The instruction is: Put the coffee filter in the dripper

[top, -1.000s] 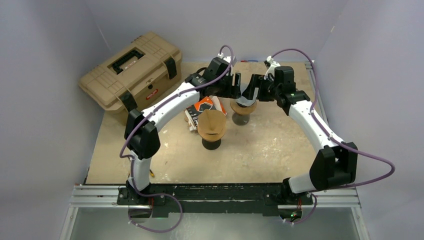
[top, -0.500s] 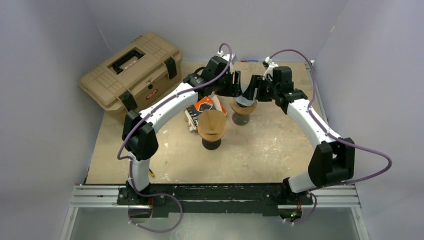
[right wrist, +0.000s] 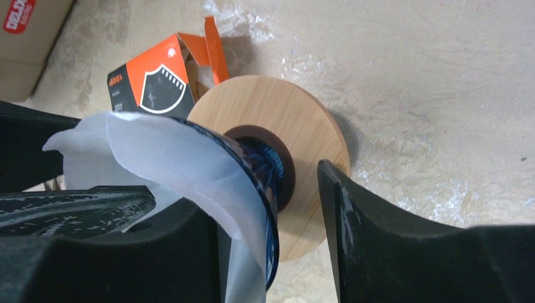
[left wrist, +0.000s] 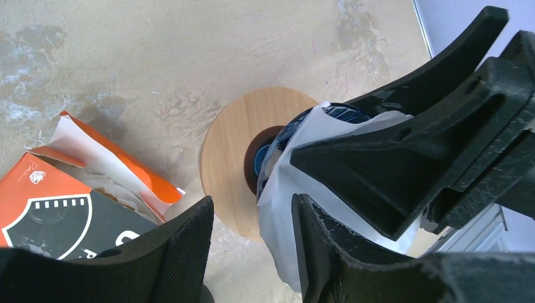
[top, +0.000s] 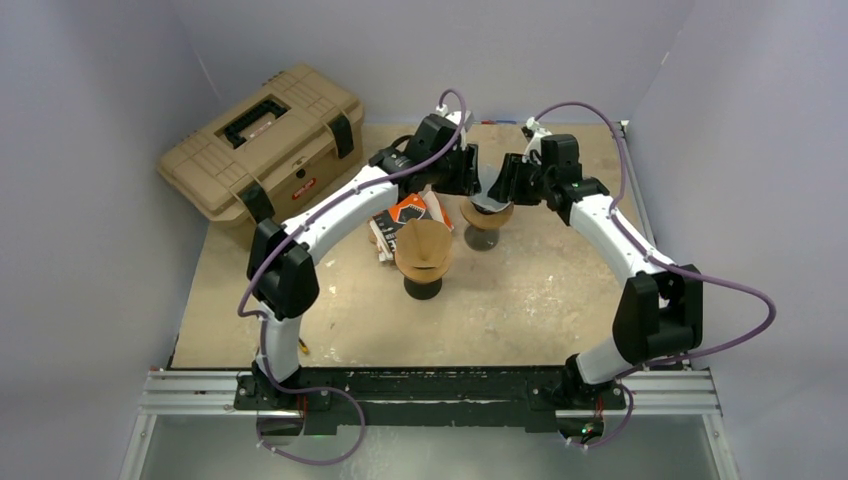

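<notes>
Right gripper [right wrist: 271, 221]: half open and closing, not squeezing anything. One finger sits low in the left of the right wrist view with the white paper lying over it. The other finger stands apart at the lower right, by the edge of the wooden ring.

Left gripper [left wrist: 252, 208]: open too, with both fingers at the bottom of the left wrist view. A bit of white paper hangs in the gap. Cannot tell if it touches a finger.

Coffee filter [right wrist: 170, 151]: white and thin, bent open like a cone. Partly inside the blue glass, tilted, with its top edge sticking out toward the upper left of the right wrist view.

Dripper [right wrist: 296, 120]: blue glass with a round wooden ring and a dark middle. Stands on the table, near the top middle of the top view, right under both grippers.

Filter box [left wrist: 57, 202]: orange and black, flap torn open, just beside the dripper.

Second dripper [top: 422, 245]: holds a brown filter, below and left of the first one in the top view.

Toolbox [top: 265, 135]: tan, lid shut, upper left of the top view.

Table [top: 540, 290]: pale, with scuffed white marks.
</notes>
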